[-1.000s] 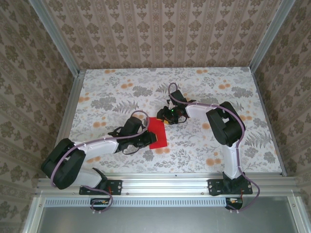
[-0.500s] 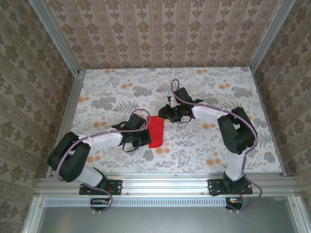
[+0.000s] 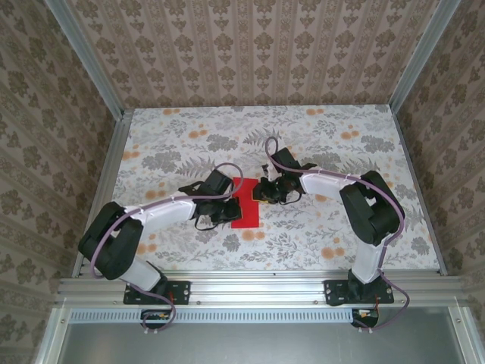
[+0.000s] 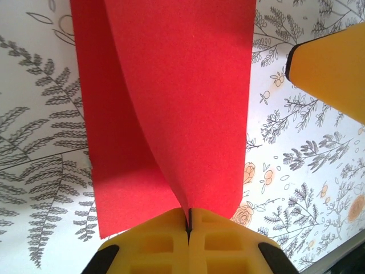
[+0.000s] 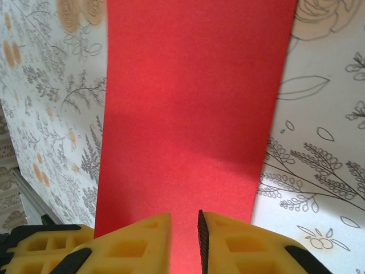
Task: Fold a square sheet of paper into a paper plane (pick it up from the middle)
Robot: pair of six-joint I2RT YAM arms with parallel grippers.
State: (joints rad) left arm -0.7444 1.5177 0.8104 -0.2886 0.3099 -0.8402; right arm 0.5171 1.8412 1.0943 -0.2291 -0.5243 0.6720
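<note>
The square sheet of paper (image 3: 245, 209) is bright red and lies near the middle of the table, with one side curled up off the surface. My left gripper (image 3: 226, 206) is at its left side. In the left wrist view that gripper (image 4: 189, 211) is shut on the lifted edge of the paper (image 4: 182, 85), which bends over the flat part. My right gripper (image 3: 263, 189) is at the sheet's upper right. In the right wrist view it (image 5: 184, 216) hovers low over the paper (image 5: 194, 103), jaws a narrow gap apart with nothing pinched.
The floral tabletop (image 3: 326, 136) is walled by patterned panels, with a metal rail along the near edge (image 3: 250, 287). One yellow finger (image 4: 333, 71) of the right gripper shows in the left wrist view. The left gripper's yellow body (image 5: 40, 248) shows in the right wrist view.
The left gripper has closed on the sheet's lifted edge. The right gripper has moved to the paper's upper right, jaws narrowing. The sheet looks slightly wider from above.
</note>
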